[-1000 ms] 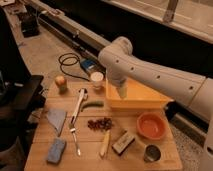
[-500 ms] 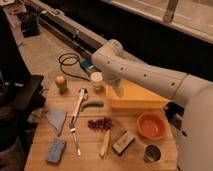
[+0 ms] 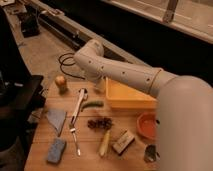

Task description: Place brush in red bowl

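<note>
The brush lies on the wooden table, its white handle running down-left and its rounded greyish head at the far end. The red bowl sits at the right of the table, partly covered by my white arm. My gripper hangs at the end of the arm over the far part of the table. It is just right of the brush head and left of the yellow tub. It is well away from the bowl.
A yellow tub stands behind the bowl. Around the brush lie a fork, a green pod, dark berries, a pale banana, a dark block, a metal cup, a blue sponge and a grey cloth.
My arm has swung left, bringing the gripper from over the yellow tub toward the brush head. The things on the table have not moved.
</note>
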Action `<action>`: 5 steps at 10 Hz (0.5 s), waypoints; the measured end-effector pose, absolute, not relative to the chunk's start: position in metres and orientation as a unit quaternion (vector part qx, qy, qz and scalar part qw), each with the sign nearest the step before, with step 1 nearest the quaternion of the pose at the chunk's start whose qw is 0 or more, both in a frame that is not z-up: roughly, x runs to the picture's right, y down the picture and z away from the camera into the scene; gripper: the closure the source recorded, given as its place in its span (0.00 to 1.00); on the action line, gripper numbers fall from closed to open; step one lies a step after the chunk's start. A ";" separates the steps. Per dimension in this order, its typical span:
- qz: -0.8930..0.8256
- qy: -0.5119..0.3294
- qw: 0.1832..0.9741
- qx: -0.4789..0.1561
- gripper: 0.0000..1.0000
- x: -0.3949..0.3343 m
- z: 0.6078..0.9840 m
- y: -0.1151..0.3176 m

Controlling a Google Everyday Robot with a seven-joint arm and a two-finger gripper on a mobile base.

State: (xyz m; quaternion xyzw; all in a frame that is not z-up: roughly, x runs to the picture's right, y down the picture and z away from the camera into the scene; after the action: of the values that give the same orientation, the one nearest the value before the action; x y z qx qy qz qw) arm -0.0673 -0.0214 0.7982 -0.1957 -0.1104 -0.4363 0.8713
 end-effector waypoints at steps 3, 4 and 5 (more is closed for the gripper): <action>-0.438 -0.115 0.871 -0.193 0.31 -0.071 0.798 -0.022; -0.439 -0.115 0.870 -0.192 0.31 -0.073 0.798 -0.021; -0.440 -0.114 0.871 -0.189 0.31 -0.072 0.799 -0.022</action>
State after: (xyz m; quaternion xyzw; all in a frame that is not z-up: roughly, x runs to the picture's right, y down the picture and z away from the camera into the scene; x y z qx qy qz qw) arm -0.0721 -0.0223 0.7986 -0.1891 -0.1137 -0.4398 0.8706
